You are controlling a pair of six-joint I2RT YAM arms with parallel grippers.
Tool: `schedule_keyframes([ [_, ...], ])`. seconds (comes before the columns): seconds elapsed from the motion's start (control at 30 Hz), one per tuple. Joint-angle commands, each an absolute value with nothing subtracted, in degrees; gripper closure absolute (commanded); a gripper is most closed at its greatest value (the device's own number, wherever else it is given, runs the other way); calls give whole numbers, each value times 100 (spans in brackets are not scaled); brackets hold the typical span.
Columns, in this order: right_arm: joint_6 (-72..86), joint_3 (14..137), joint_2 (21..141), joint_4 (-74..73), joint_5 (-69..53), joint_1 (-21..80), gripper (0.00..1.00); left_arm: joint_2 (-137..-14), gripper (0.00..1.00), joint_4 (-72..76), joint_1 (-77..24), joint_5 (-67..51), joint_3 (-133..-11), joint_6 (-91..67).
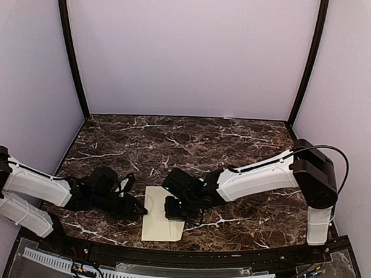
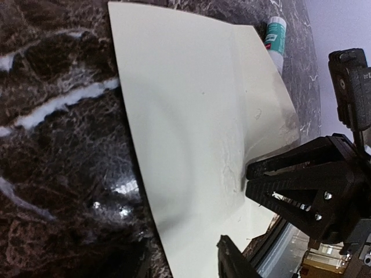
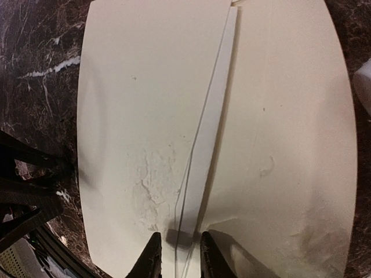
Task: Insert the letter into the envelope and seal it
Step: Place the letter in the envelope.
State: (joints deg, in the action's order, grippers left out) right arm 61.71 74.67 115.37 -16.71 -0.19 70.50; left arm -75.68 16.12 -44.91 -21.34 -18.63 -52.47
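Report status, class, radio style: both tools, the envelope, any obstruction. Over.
Right tool part open over envelope flap ridge. Left tool at envelope's edge, grip unclear. White-green tube beside envelope, not blocking.

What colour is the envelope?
Plain cream; the envelope shows best in the right wrist view.
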Motion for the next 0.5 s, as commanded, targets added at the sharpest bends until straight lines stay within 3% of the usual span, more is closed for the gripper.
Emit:
schedule_keyframes([
  [0.0, 6020, 7436, 10872, -2056, 571, 7110, 78, -6667, 55, 618, -4501, -1496, -2128, -4952],
  [0.17, 5932, 7119, 10056, -2275, 915, 7109, 69, -5924, 35, -657, -4440, -982, -2641, -4512],
  [0.47, 5554, 6882, 8965, -3336, 1745, 6779, 45, -5324, 20, -2283, -3819, -1133, -4085, -3480],
])
